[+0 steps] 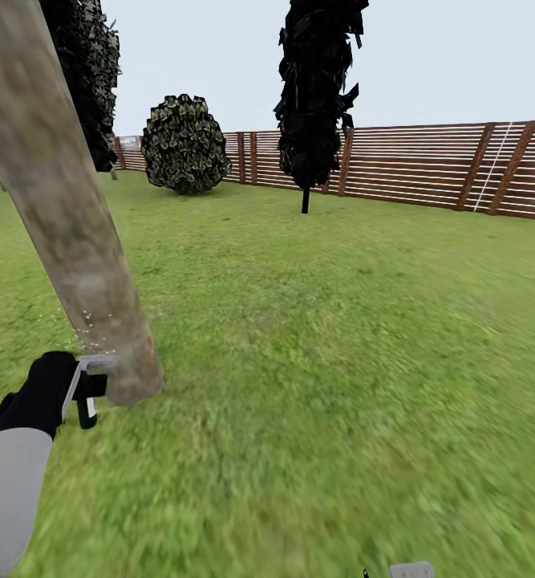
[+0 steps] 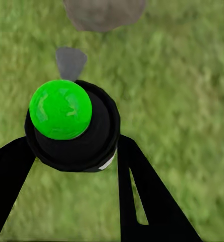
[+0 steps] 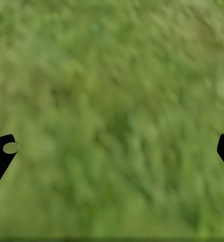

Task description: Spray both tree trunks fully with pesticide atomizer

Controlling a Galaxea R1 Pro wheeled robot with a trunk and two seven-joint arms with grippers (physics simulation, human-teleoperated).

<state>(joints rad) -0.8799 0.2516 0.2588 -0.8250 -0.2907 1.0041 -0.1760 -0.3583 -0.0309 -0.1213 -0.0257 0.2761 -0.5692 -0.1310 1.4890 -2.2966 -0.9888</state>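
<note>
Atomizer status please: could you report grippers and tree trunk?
Left gripper shut on atomizer, right gripper open. Tree trunk close ahead, specks low. Nothing between.

A thick, smooth beige-grey tree trunk (image 1: 66,217) leans up from the green grass floor (image 1: 323,361). Tiny white pesticide specks (image 1: 87,321) dot its lower part. A black atomizer with a round green cap (image 2: 61,109) is held just beside the trunk's base.

you're outdoors, in a fenced garden.
grass lawn (image 1: 323,361), slatted wooden fence (image 1: 443,164), a bush (image 1: 185,144) and trees around you.
</note>
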